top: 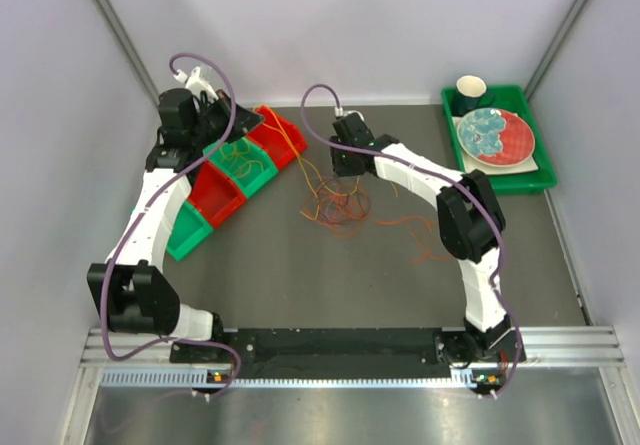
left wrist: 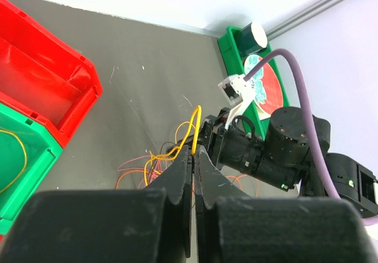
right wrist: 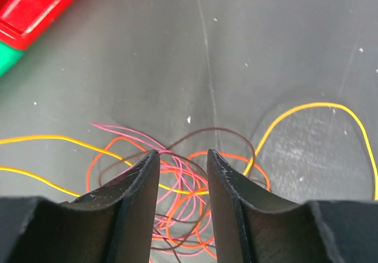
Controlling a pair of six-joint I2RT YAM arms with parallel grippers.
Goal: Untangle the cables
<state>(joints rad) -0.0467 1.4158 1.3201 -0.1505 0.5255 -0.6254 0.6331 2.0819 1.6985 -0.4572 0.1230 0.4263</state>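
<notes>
At the near side of the table (top: 300,295), by my arm bases, none of the work's cords are to be seen. Entries, working outward:

1. Loose orange strands (top: 420,237). Thin, slack curls lying flat, right of centre, apart from the main heap.
2. Cables (top: 335,205), main heap, mid-table. Yellow, orange, pink-red and dark brown cords, very fine, looped over and through one another, lying on the surface.
3. Right gripper (right wrist: 182,156). Hangs directly over the heap, jaws parted with nothing between them. The cords show through the gap below.
4. Yellow cable (left wrist: 192,127). Rises off the heap toward the far left. My left gripper (left wrist: 194,151) is clenched on it close to its tips.
5. Bins (top: 215,200), a red and green row, far left. One green bin (top: 262,177) already holds a coil of yellow cord.
6. Green tray (top: 540,180), far right, with a plate (top: 495,133) and a cup (top: 470,90). No part of this job.

Step in hand, as I judge it: drawing the yellow cable free of the heap, with most cords still knotted. Next I should pull gently with the left while the right comes down to pin or pick the rest, so the whole heap does not drag along.
</notes>
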